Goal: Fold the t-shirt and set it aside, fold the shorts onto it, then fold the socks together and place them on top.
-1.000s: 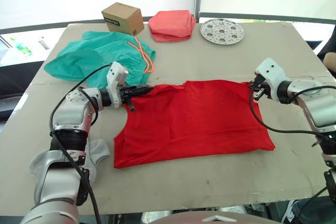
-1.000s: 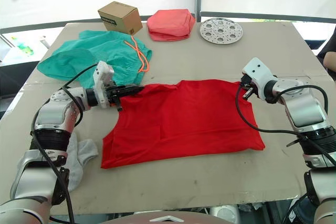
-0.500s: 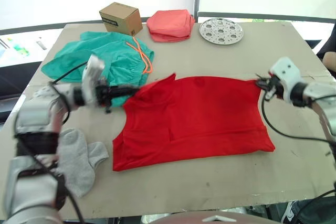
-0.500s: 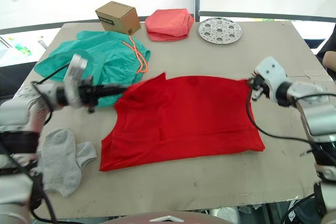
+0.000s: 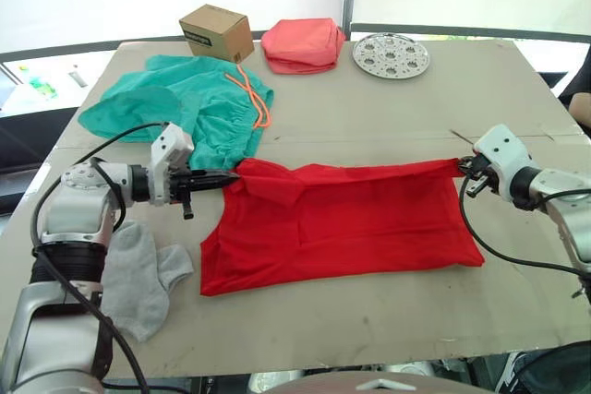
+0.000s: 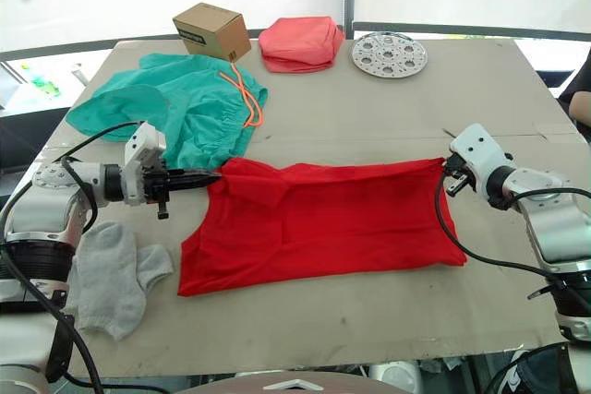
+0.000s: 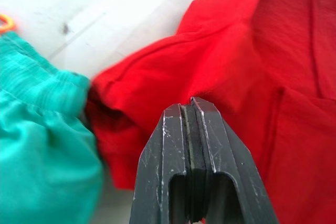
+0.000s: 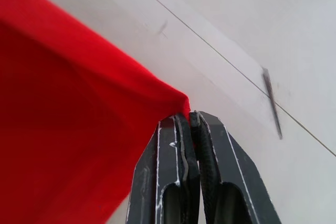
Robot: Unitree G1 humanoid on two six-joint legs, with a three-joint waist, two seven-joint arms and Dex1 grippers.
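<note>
Grey socks [image 5: 138,274] lie at the desk's [image 5: 369,108] left edge, teal shorts [image 5: 185,103] behind. Left claw [image 5: 222,177] and right claw [image 5: 462,166], both clamped, stretch the red t-shirt's [image 5: 342,228] far edge taut. Uneven pulling could slip a corner free or skew the fold. Wrist views confirm pinched cloth; head views reveal the whole layout

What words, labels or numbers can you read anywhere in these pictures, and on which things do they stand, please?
Cardboard box: a dark label with pale print on its side, too small to read.
Red t-shirt, green shorts, grey socks, folded pink cloth, round metal plate: no writing.
Nothing legible anywhere.
</note>
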